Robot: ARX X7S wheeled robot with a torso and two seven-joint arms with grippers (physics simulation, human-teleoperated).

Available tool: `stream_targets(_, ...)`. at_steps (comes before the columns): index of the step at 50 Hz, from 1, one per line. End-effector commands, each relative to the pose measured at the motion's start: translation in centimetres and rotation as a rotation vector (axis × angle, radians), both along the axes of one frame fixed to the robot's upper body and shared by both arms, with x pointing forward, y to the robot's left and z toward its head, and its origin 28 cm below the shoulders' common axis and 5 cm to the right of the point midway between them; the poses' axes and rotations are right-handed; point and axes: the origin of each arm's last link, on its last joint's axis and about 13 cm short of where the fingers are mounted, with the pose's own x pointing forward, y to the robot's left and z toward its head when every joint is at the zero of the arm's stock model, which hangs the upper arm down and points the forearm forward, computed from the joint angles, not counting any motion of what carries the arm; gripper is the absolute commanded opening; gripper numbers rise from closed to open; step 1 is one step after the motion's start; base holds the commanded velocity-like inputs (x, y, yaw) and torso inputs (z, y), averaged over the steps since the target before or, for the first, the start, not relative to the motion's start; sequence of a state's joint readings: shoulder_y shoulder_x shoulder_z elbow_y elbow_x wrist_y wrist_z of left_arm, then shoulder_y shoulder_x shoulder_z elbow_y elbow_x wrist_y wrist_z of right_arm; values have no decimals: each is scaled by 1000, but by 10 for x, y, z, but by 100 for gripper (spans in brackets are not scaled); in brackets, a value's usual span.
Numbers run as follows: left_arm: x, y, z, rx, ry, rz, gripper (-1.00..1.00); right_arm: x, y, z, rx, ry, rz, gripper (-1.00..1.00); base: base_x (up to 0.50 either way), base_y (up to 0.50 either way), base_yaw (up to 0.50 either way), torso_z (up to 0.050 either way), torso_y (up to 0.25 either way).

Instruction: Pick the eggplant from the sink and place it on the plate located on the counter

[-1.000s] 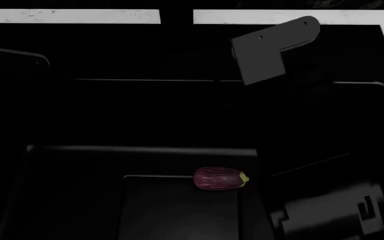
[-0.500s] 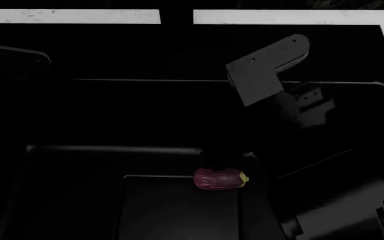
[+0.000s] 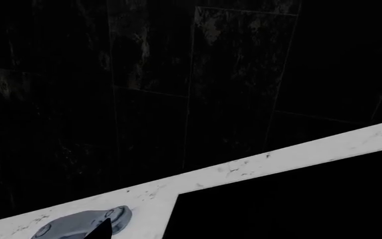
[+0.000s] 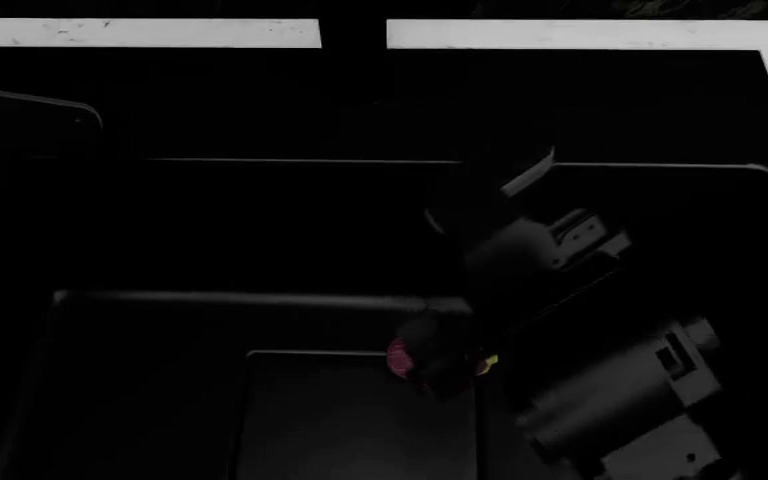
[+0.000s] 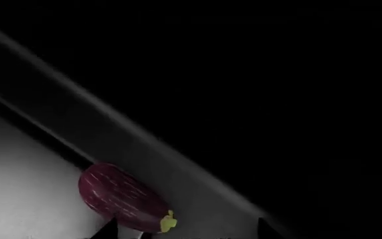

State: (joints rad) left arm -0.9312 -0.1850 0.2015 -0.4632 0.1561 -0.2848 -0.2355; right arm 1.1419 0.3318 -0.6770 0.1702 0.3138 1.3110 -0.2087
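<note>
The right pincer (image 4: 440, 362) is down in the sink (image 4: 224, 230) right over the eggplant (image 5: 121, 196), and from the head view it covers most of it, so only a bit of purple and the yellow-green stem cap peek out either side. In the right wrist view two dark fingertips (image 5: 106, 230) show at the frame edge, one just by the eggplant's side and the other well off past the stem end, so it looks spread wide with nothing gripped yet. I can't tell if that near tip is actually touching the skin.

My guess for doing this bit well: get the fingers straddling the fat middle of the body, not the stem end, go low enough that it won't pop out (that glossy oval looks slippery), then close gently.

The eggplant is lying on its side on the sink floor, on the edge of a raised step. The left pincer isn't visible to judge; its wrist cam shows a strip of the marble table (image 3: 277, 159). No plate in view.
</note>
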Motion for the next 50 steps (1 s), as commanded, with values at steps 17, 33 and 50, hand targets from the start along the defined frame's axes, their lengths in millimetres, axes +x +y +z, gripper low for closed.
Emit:
stream_targets(17,2,1,-7,-32,14,-27,100,22,10,-16,-148,118,118,100,0,0,0,0,0)
stream_targets(33,3,1,-7,-32,15,-28,100,33,16,-21,-200,142,170,100,0,0,0,0,-1)
stream_targets(50,4,1,-7,-38,15,-27,100,52,23,-29,-233,165,225,100,0,0,0,0,-1)
